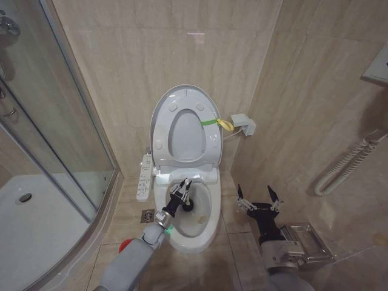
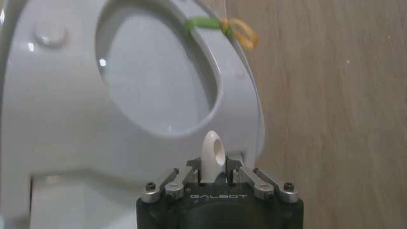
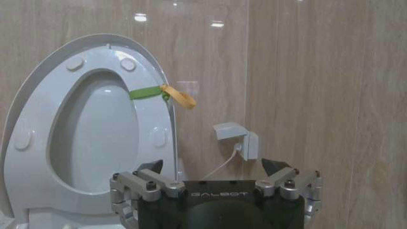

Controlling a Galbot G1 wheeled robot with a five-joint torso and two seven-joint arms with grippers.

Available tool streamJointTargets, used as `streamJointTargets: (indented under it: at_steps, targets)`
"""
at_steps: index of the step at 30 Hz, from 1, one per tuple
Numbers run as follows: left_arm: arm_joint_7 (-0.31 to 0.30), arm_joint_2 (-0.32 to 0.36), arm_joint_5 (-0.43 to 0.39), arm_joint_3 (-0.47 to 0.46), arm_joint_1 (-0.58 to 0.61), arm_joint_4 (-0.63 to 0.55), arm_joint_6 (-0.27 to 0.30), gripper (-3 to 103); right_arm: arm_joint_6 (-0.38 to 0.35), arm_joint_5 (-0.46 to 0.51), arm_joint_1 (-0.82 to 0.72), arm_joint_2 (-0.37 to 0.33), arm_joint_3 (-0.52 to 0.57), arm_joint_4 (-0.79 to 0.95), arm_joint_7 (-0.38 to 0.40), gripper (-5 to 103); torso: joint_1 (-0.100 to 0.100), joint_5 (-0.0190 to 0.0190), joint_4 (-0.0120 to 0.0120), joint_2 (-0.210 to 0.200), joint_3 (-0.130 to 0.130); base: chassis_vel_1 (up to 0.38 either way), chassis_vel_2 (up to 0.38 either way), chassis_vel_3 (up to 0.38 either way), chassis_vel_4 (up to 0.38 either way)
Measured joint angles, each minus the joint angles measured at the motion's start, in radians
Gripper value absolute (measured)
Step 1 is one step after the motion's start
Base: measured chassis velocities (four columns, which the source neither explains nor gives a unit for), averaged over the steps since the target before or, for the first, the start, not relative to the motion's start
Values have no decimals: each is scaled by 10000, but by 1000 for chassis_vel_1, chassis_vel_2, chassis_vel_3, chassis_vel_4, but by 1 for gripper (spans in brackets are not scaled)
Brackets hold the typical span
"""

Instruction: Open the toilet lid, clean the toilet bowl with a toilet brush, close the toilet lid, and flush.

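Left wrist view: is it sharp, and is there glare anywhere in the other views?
Left wrist view: soft; the lid is blurred, while the left gripper shut on the brush handle is clearer. Right wrist view: sharp, with light spots reflected on the wall tile. Head view: even light, a faint reflection on the wall.

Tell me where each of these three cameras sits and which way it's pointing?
Head view: from the robot's head, looking forward and down at the toilet bowl; both arms show, the left gripper over the bowl, the right gripper beside it.
Left wrist view: on the left arm, facing the raised toilet lid; its fingers clamp the toilet brush handle.
Right wrist view: on the right arm, facing the lid and wall; its open fingers show.
Shared: all three see the lid's green-yellow band.
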Motion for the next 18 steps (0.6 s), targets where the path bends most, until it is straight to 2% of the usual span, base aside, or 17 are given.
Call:
streamJointTargets:
  at_steps: [2, 5, 6, 9, 14, 18]
  targets:
    - [-83, 41, 67, -48, 10, -208, 1, 24, 0, 0, 0, 0, 0, 1, 0, 100, 0, 1, 0, 0, -1, 0, 0, 0, 0]
    - [-499, 310, 231, 28, 324, -1600, 295, 24, 0, 0, 0, 0, 0, 0, 0, 100, 0, 1, -1, 0, -1, 0, 0, 0, 0]
    - [-499, 310, 231, 28, 324, -1600, 295, 24, 0, 0, 0, 0, 0, 0, 0, 100, 0, 1, -1, 0, -1, 0, 0, 0, 0]
    - [-704, 493, 284, 265, 829, -2827, 522, 24, 0, 0, 0, 1, 0, 0, 0, 100, 0, 1, -1, 0, -1, 0, 0, 0, 0]
    - [-865, 660, 437, 490, 1267, -3865, 730, 24, 0, 0, 0, 1, 0, 0, 0, 100, -1, 1, 0, 0, -1, 0, 0, 0, 0]
    - [-884, 706, 558, 540, 1394, -4068, 752, 24, 0, 0, 0, 0, 0, 0, 0, 100, -1, 1, 0, 0, -1, 0, 0, 0, 0]
